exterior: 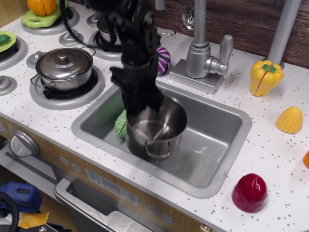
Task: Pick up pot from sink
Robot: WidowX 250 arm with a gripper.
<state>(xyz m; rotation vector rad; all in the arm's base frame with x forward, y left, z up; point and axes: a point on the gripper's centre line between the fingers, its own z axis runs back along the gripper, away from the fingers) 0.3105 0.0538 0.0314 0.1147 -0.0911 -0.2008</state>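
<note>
The small shiny steel pot (pixel 157 131) hangs tilted above the sink (pixel 227 140), its open mouth facing up and toward me, a wire loop handle on its near side. My black gripper (pixel 147 107) comes down from above and is shut on the pot's far-left rim, holding it clear of the basin floor. The fingertips are partly hidden by the pot's wall.
A green toy vegetable (pixel 120 124) lies in the sink's left part beside the pot. A lidded steel pot (pixel 65 65) sits on the left burner. The faucet (pixel 200 53) stands behind the sink. A purple-striped toy (pixel 163 60), yellow pepper (pixel 264 77), corn (pixel 289 120) and red toy (pixel 249 192) lie around.
</note>
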